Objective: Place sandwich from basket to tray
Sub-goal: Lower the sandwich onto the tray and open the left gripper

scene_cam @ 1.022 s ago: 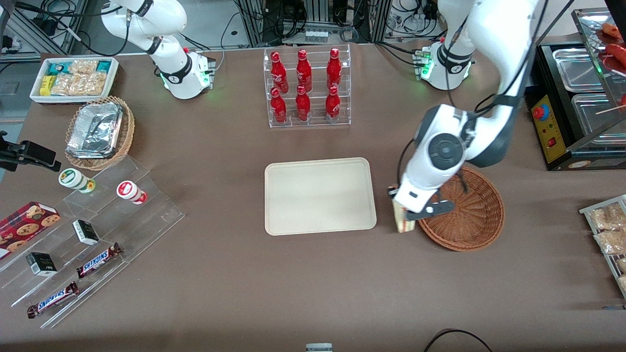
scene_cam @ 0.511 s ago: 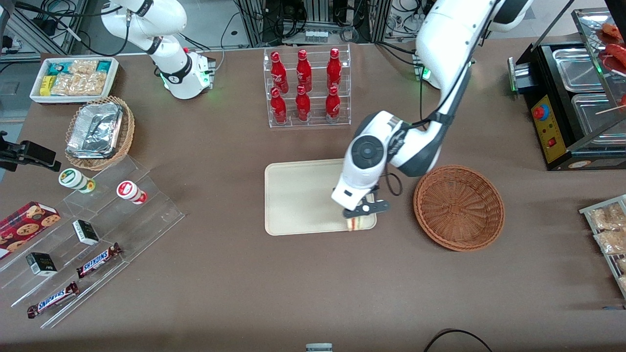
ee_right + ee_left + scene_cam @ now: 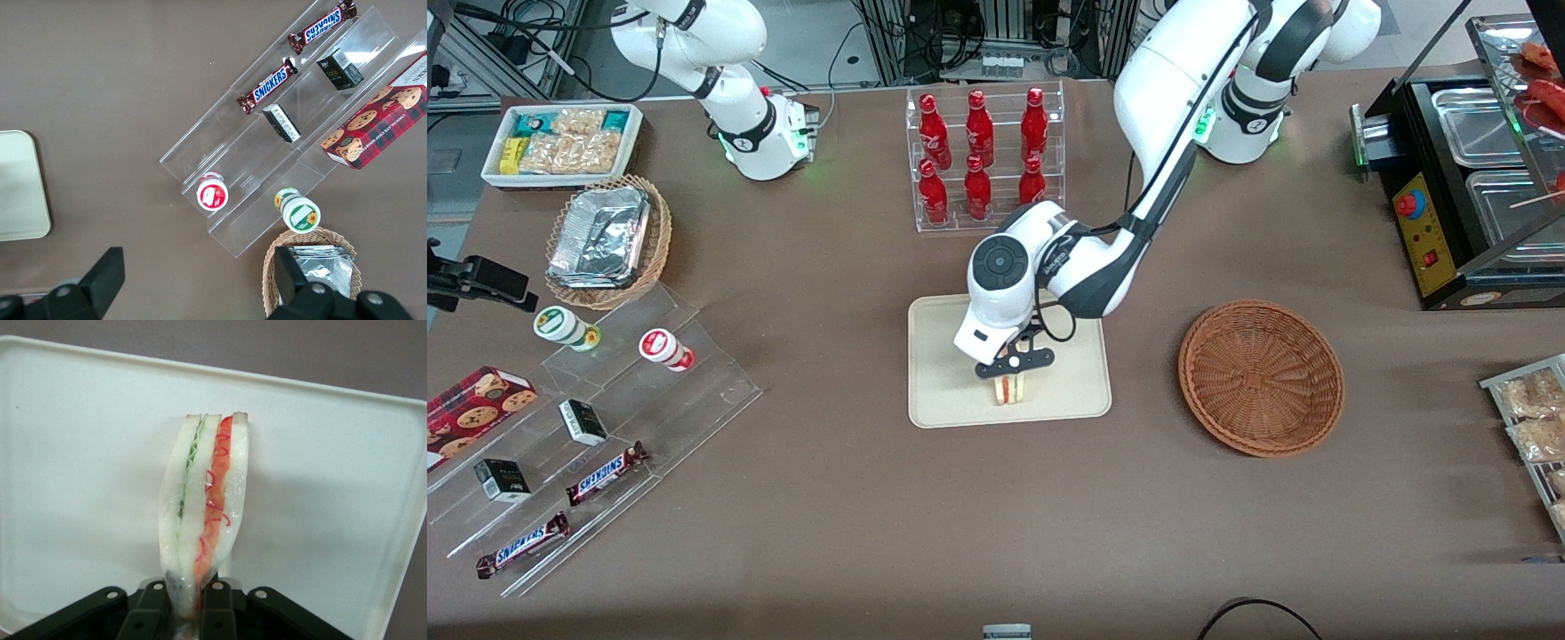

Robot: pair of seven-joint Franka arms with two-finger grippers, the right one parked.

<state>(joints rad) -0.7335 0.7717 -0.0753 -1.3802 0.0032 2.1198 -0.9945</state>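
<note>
Front view: gripper [image 3: 1011, 373] clamps sandwich [image 3: 1009, 389] over tray [image 3: 943, 391]; basket [image 3: 1261, 377] holds nothing.

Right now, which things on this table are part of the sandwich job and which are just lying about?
Part of the job:
sandwich, pinched in the end effector over the tray
tray
basket, empty

Lying about:
red bottles
Snickers bars
cookie box
foil container
</note>
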